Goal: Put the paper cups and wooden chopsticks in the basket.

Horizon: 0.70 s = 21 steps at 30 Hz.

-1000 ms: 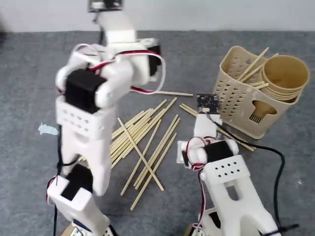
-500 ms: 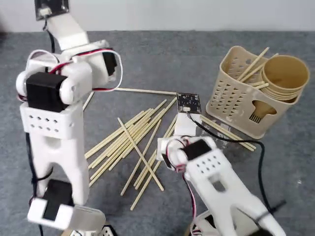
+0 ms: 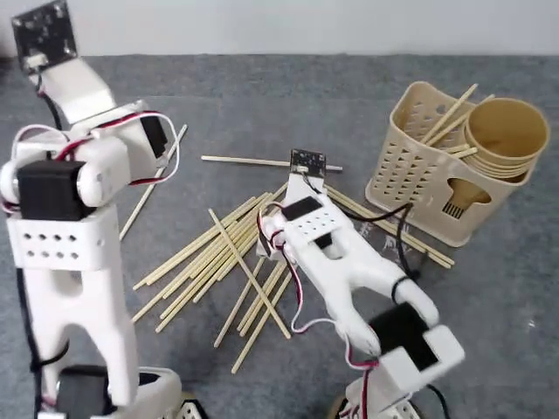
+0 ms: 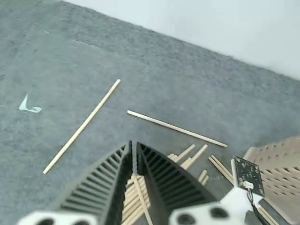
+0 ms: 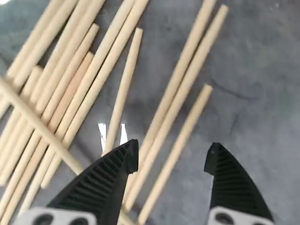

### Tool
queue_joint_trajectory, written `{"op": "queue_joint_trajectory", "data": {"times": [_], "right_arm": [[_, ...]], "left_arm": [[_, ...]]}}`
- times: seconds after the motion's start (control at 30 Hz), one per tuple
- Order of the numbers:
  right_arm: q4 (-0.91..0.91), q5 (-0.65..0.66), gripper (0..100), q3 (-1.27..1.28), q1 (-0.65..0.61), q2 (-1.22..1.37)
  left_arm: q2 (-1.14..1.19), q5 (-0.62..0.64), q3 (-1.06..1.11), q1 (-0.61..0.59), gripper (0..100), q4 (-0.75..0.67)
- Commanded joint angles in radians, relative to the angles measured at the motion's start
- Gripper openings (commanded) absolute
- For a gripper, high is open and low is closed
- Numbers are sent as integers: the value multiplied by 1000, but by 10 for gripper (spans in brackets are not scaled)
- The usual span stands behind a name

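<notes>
Right gripper [image 5: 173, 146], jaws apart, hangs low over the loose wooden chopsticks [image 3: 229, 240] on the tabletop [image 3: 349, 96]; left gripper [image 4: 132, 146] is closed on nothing. Paper cups [image 3: 507, 131] sit in the basket [image 3: 406, 170], so the next move probably calls for lowering, straddling one stick and closing.

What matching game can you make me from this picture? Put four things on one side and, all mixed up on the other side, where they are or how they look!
Things:
1. paper cups
2. left gripper
3. right gripper
4. basket

Clues:
A. open, just over the chopstick pile
B. cream, with rows of holes in its walls
C. shut
D. stacked inside another thing on this list

Right pairs: 1-D, 2-C, 3-A, 4-B.
</notes>
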Motion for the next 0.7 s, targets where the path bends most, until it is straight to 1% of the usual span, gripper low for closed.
{"op": "queue_joint_trajectory", "data": {"times": [0.0, 0.13, 0.23, 0.3, 0.37, 0.47, 0.5, 0.57, 0.67], "right_arm": [[-42, -11, 232, -81, -1, 42], [-74, -11, 231, -91, 1, 101], [-70, -11, 230, -91, 1, 119], [-65, -9, 221, -86, 2, 120], [-65, -6, 164, -86, 22, 124], [-65, -3, 30, -87, 61, 120], [-65, -2, 1, -87, 70, 119], [-56, -2, 27, -83, 84, 117], [-15, 32, 6, -89, 85, 107]], "left_arm": [[-92, 6, 85, -29, 13, -89], [-172, -9, 208, -32, 13, -166], [-239, -41, 298, -31, 13, -213], [-284, -41, 360, -34, 13, -249], [-324, -43, 426, -34, 13, -270], [-376, -71, 522, -34, 13, -288], [-391, -83, 552, -34, 13, -293], [-423, -87, 605, -35, 13, -293], [-474, -87, 688, -35, 13, -293]]}}
